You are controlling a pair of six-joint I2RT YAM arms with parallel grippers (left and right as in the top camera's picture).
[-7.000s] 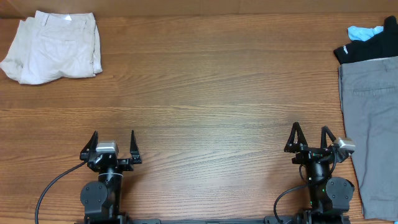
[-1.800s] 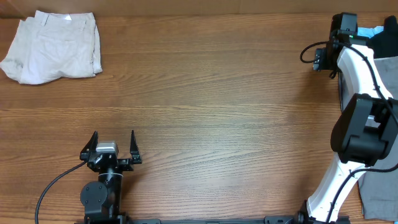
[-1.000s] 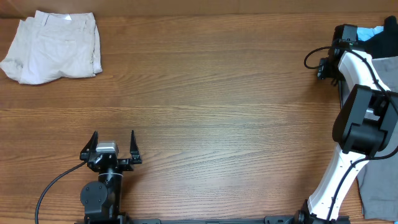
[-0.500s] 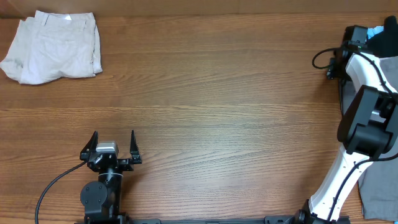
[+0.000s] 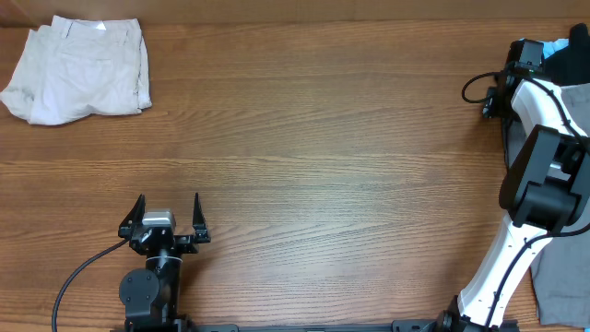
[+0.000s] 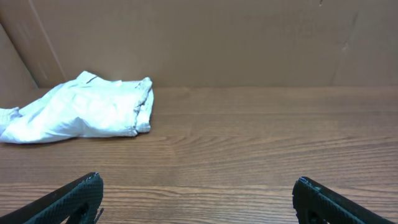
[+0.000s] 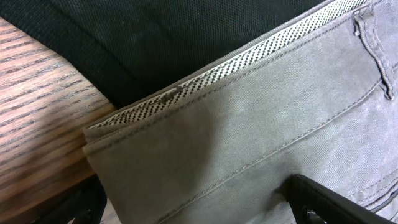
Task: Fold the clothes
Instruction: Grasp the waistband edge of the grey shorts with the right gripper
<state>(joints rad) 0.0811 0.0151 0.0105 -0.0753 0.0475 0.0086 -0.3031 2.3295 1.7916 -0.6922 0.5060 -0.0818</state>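
With my right claw [image 7: 196, 202] spread open over the medium-grey woven shorts [image 7: 261, 124], I should pinch only the waistband corner [image 7: 102, 140], sparing the black fabric garment [image 7: 155, 37] just beside it.

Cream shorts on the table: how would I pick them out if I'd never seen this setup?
Look at the brown wooden table from above and go to its far left corner. The cream fabric shorts lie there alone; the grey woven shorts and black garment sit at the right edge.
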